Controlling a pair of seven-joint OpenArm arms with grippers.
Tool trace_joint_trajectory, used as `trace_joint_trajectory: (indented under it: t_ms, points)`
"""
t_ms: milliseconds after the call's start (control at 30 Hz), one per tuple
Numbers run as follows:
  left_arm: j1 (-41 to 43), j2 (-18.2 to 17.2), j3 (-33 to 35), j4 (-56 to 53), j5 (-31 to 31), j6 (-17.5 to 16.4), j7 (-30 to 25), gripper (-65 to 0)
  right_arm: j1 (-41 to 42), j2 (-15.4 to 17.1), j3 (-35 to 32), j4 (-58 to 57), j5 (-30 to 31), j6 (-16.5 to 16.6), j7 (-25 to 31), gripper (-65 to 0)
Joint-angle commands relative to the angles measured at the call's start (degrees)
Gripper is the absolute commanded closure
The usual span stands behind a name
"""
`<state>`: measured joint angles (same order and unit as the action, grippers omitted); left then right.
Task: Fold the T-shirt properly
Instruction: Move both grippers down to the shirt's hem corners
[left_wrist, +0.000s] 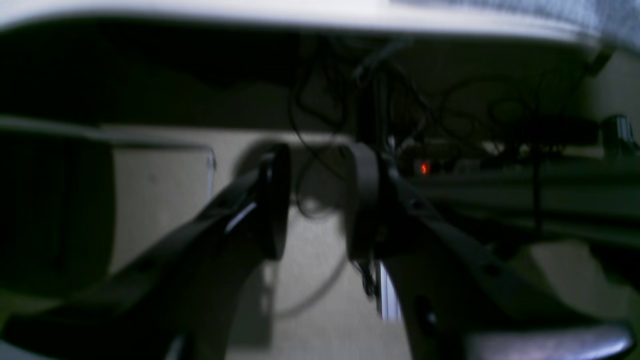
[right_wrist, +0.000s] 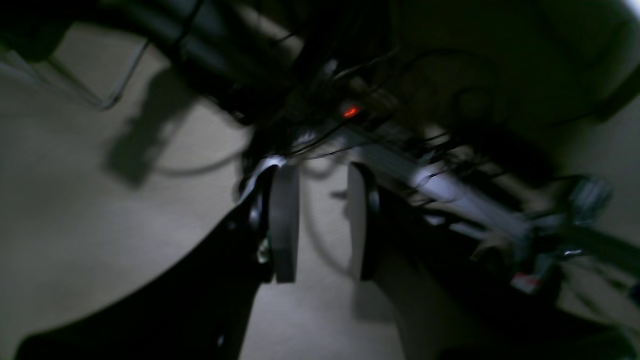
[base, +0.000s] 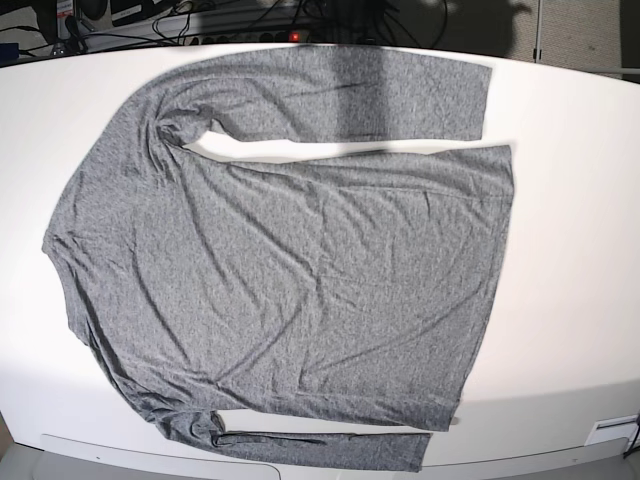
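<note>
Left wrist view: left gripper (left_wrist: 317, 200) sits high, out past the tabletop (left_wrist: 200, 12) edge, jaws parted with nothing between them, only floor and cables behind; a sliver of grey fabric shows at the top right corner. Right wrist view: right gripper (right_wrist: 322, 220) likewise high, jaws apart and empty, over dim floor and wiring; picture blurred. Base view: the T-shirt (base: 300, 270) lies spread flat on the white tabletop, neck toward the view's left, hem toward the right, one sleeve along the far edge, the other along the near edge. Neither arm is visible here. Judgement: thin knit, light and limp, will drape and slide; best pinched at hem corners or sleeve cuffs. Near sleeve runs just beside the tabletop edge; bare room lies on the view's right.
</note>
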<state>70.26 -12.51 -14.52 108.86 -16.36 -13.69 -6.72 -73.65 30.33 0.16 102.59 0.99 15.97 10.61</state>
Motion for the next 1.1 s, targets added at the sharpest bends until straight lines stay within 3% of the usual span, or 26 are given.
trace_joint_trajectory:
  t_ms: [0,267,500,600,733,933,1067]
  points:
    - [1.2,-0.3,-0.9,1.9,-0.3,-0.1,-0.2,-18.7,-1.4,0.1,0.9,2.4,0.5,-0.5,1.1,-17.8]
    - [1.2,-2.0,-2.0,10.9,-0.2,-0.1,1.4,-18.7,-1.4,0.2,8.6,17.0,0.7,-0.6,0.6,-17.8]
    - [-1.0,-2.0,-2.0,12.1,-0.2,-0.1,1.4,-18.7,0.9,-0.5,14.3,22.0,1.2,-1.1,0.5,-17.8]
    - [-3.6,-1.9,-2.0,12.1,-0.2,-0.1,1.4,-18.7,5.0,-2.3,15.7,22.0,6.4,-2.4,0.5,-17.8]
    - [-7.6,-0.5,-2.0,12.1,-0.2,-0.1,1.4,-18.7,11.8,-7.1,16.0,22.0,11.2,-2.4,-0.3,-17.8]
    - [-11.6,1.2,-1.9,12.1,-0.3,-0.1,3.8,-18.8,19.7,-13.2,16.0,22.0,11.6,-2.4,-10.2,-17.8]
    - [-15.5,1.0,-1.9,12.1,-0.3,-0.1,3.8,-18.7,23.5,-15.3,16.0,22.0,11.2,-2.4,-10.7,-17.8]
